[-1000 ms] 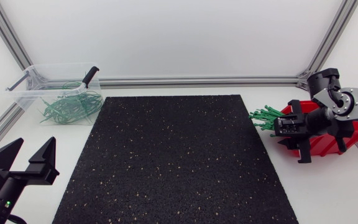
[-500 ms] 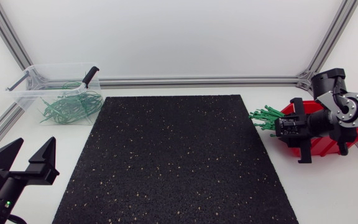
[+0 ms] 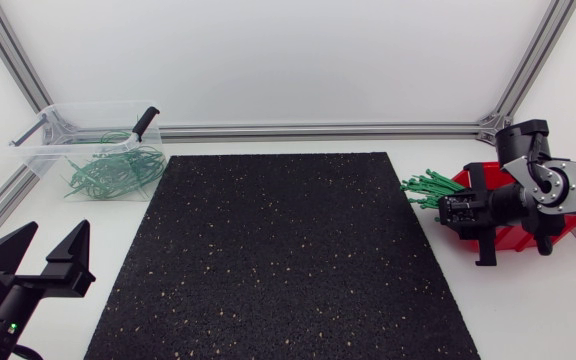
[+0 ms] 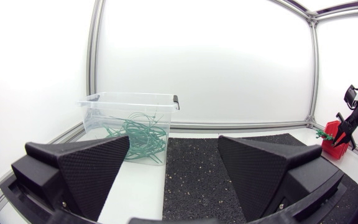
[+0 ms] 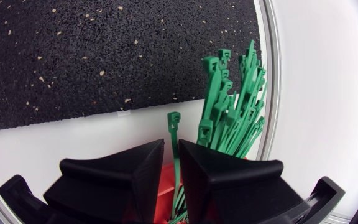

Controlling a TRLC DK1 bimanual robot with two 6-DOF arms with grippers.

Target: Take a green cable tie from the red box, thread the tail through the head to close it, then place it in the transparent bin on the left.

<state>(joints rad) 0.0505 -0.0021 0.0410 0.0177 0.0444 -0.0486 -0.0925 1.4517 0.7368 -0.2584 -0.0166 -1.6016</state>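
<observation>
Right wrist view, one tie (image 5: 174, 132) between right gripper's parted fingers over red box (image 5: 166, 186), lengthwise ahead, head toward mat (image 5: 104, 50), left gripper (image 3: 55, 235) spread wide, near-left corner.

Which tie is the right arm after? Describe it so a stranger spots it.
Start at the red box on the table's right, where green cable ties fan out. The lone tie stands apart from them, between the right end effector's fingers.

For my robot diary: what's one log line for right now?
left tool open | right tool slightly open around green cable tie at red box
</observation>
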